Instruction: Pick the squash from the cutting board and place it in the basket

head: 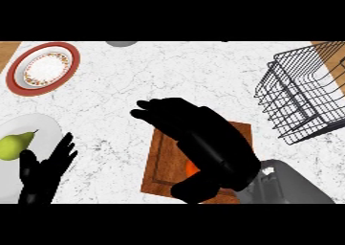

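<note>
Head view | I'm holding the right hand (176,115) open over the squash (191,167), just an orange sliver on the cutting board (161,165) at lower centre | left hand (44,170) resting spread, lower left | basket (309,95) waiting upper right

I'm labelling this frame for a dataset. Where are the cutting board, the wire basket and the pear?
cutting board (161,165): head view, bare left part of its top.
wire basket (302,103): head view, front wire wall.
pear (10,146): head view, middle of its body.
</note>
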